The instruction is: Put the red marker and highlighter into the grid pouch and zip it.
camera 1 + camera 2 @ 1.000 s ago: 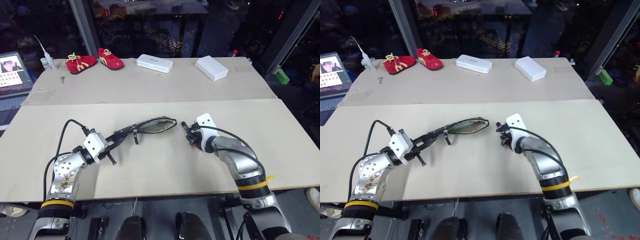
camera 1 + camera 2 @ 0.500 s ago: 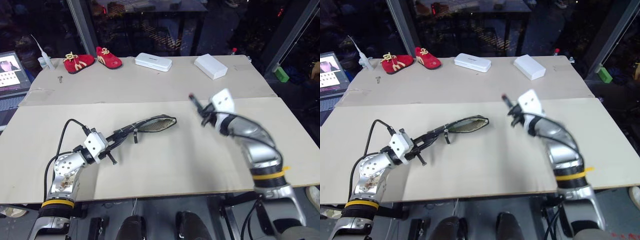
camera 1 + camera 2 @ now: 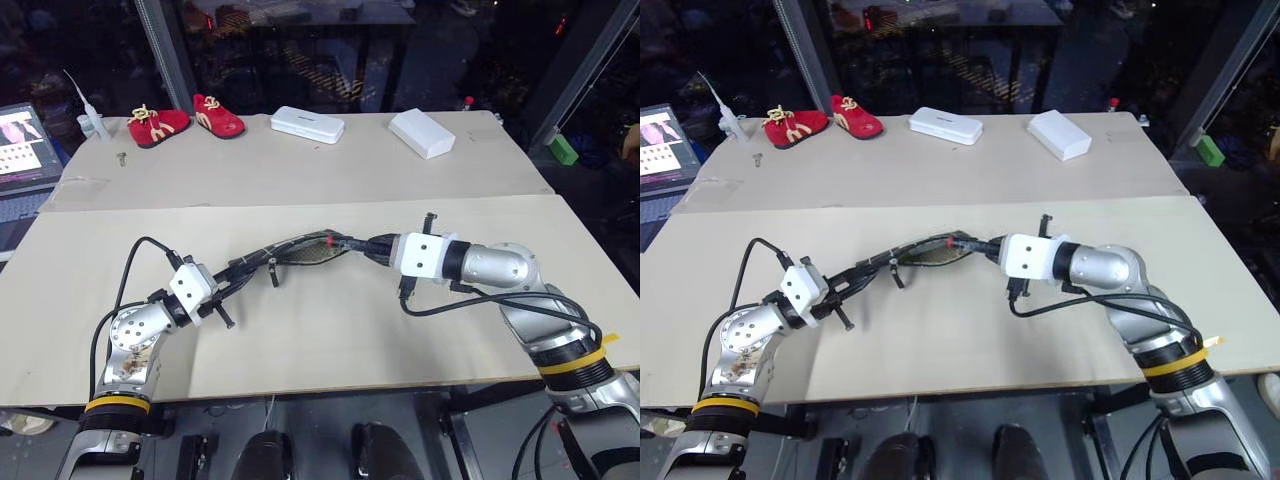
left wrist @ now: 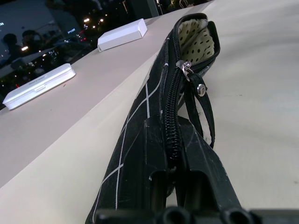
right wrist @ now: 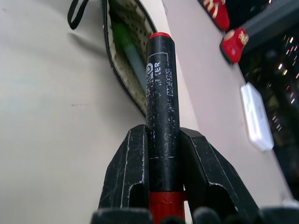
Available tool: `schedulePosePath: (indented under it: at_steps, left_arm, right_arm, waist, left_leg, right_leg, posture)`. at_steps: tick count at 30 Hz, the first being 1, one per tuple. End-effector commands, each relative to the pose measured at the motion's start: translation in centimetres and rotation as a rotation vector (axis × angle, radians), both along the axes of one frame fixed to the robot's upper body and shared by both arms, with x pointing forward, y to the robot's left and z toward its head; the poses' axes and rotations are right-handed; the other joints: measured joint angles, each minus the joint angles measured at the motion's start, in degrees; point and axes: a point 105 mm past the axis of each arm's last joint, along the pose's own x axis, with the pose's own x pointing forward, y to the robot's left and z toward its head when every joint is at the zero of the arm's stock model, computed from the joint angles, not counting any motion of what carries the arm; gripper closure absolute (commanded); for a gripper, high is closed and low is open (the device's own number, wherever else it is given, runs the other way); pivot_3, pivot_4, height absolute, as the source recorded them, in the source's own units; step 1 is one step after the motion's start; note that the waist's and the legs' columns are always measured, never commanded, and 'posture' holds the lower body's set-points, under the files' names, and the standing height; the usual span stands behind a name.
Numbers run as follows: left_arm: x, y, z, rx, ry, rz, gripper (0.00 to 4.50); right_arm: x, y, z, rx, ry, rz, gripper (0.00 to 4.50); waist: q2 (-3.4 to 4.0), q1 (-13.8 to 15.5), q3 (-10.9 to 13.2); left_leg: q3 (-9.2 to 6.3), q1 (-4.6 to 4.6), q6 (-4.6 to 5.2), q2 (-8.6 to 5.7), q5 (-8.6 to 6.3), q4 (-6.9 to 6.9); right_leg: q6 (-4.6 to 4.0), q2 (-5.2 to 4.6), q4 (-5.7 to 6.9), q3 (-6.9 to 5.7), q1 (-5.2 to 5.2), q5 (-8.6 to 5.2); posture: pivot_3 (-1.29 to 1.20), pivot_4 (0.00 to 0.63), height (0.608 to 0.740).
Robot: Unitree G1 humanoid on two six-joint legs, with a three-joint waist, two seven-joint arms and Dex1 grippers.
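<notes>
A pale beige tabletop (image 3: 330, 330) stands before dark glass walls, with a flat black white-gridded fabric pouch (image 3: 300, 252) held up over its middle, mouth open. The left gripper (image 3: 245, 275) has its fingers pressed together on the pouch's closed end. The right gripper (image 3: 358, 247) pinches a slim black-and-red marker (image 5: 161, 102), tip at the pouch mouth, where a pale green highlighter (image 5: 127, 49) lies inside.

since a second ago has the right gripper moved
Yes. The right gripper, shut on the red marker, has swung from the bare table toward the robot's left, up to the open mouth of the grid pouch, which has stayed put.
</notes>
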Motion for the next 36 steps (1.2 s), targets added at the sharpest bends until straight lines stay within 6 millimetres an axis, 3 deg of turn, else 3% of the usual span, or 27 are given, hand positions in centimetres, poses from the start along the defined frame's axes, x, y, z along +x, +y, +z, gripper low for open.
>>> schedulePosePath:
  at_steps: [1,11,24,27,29,34,36]
  left_arm:
    - [-0.3,-0.8,1.0,0.000,-0.050,-0.032,4.50]
    - [-0.5,-1.7,1.1,-0.009,-0.042,-0.068,4.50]
    - [-0.4,-2.2,1.2,-0.017,-0.036,-0.084,4.50]
    - [-0.5,-2.3,1.3,-0.019,-0.037,-0.084,4.50]
    - [-0.5,-2.3,1.2,-0.019,-0.037,-0.083,4.50]
    - [-0.6,-2.3,1.2,-0.019,-0.035,-0.079,4.50]
    - [-0.7,-2.3,1.2,-0.020,-0.035,-0.078,4.50]
  right_arm:
    - [0.4,1.3,0.6,-0.026,-0.090,0.040,3.91]
    - [1.9,2.9,-1.0,-0.138,-0.132,0.090,3.91]
    - [1.4,9.0,-2.7,-0.146,-0.131,0.267,3.91]
    - [1.6,9.6,-2.4,-0.103,-0.122,0.261,3.91]
    - [2.2,9.4,-1.8,-0.041,-0.090,0.218,2.91]
    - [3.7,7.4,-0.2,0.016,-0.104,0.124,1.24]
    - [3.9,6.1,0.4,0.032,-0.106,0.106,0.98]
  waist:
    - [0.00,0.1,0.0]
    - [0.00,0.1,0.0]
    - [0.01,0.0,0.0]
    - [0.01,0.0,0.0]
    - [0.01,0.0,0.0]
    - [0.02,0.1,0.0]
    - [0.02,0.1,0.0]
  left_leg:
    - [0.04,-0.01,0.00,0.00,0.00,0.00]
    - [0.14,-0.04,0.00,-0.02,0.00,-0.01]
    - [0.15,-0.03,-0.02,-0.01,0.01,-0.01]
    - [0.15,-0.03,-0.03,-0.01,0.01,-0.01]
    - [0.15,-0.03,-0.03,-0.01,0.02,-0.01]
    - [0.14,-0.04,-0.03,0.00,0.02,-0.01]
    - [0.15,-0.04,-0.04,-0.01,0.02,-0.01]
  right_leg:
    - [-0.01,0.00,0.01,-0.02,0.00,0.00]
    - [-0.02,-0.02,0.01,-0.02,-0.01,0.00]
    - [-0.03,-0.02,0.06,-0.03,-0.02,0.01]
    - [-0.03,-0.02,0.07,-0.02,-0.02,0.01]
    - [-0.03,-0.02,0.07,-0.03,-0.02,0.01]
    - [-0.03,-0.03,0.08,-0.03,-0.02,0.01]
    - [-0.04,-0.04,0.08,-0.03,-0.02,0.01]
  posture:
    - [0.00,0.150,0.740]
    - [0.00,0.150,0.740]
    - [0.00,0.150,0.740]
    - [0.00,0.150,0.740]
    - [0.00,0.150,0.740]
    - [0.00,0.150,0.740]
    - [0.00,0.150,0.740]
